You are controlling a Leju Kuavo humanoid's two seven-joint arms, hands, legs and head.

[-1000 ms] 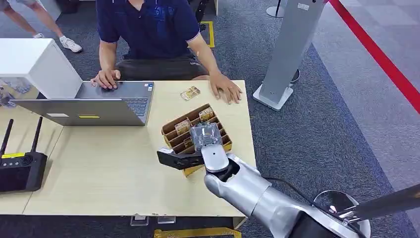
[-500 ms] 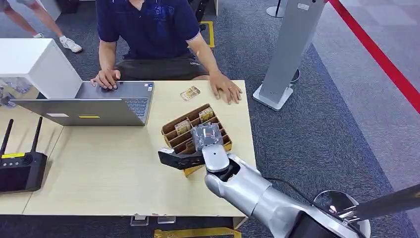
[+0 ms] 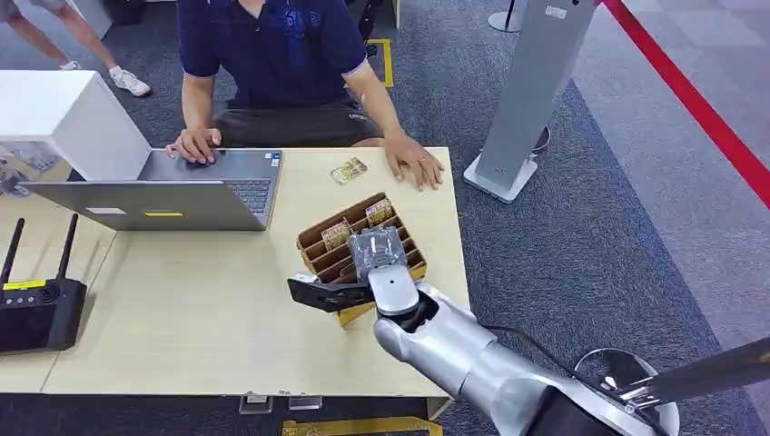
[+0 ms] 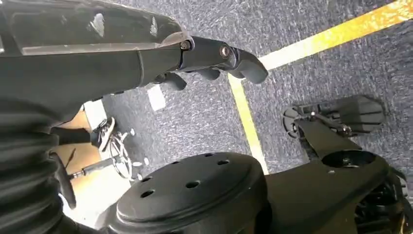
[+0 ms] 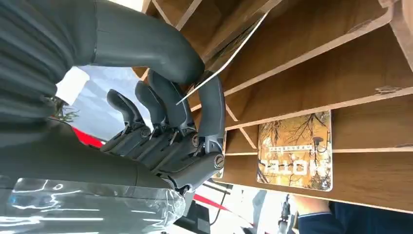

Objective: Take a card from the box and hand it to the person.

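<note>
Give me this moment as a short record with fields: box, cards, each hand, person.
box: brown, slotted, on the table near its right edge
cards: several upright in the slots; one flat on the table by the person
right hand: over the box, pinching the edge of a thin card between thumb and finger
left hand: hanging over the floor, holding nothing
person: seated across, one hand on a laptop

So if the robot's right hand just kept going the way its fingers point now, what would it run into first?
Most likely the thin white-edged card already between its thumb and fingers, then the brown cardboard divider wall of the slotted box behind it. The right hand is inside the box, though depth is hard to judge.
</note>
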